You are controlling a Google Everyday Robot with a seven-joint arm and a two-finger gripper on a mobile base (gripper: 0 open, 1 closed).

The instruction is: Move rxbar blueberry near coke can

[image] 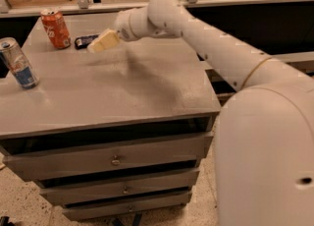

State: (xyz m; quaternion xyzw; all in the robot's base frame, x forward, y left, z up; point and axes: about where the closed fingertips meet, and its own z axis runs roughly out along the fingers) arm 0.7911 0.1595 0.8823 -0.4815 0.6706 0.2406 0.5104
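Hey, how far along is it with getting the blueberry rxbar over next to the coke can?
Done, by the look of it: the rxbar blueberry lies flat on the table, just right of the coke can. In hand: nothing visibly carried. The claw sits at the bar's right end, and I cannot tell if they touch. Left: probably only drawing the arm clear.

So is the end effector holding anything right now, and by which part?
Nothing seems held: the rxbar blueberry lies on the table by the coke can, the end effector close beside it.
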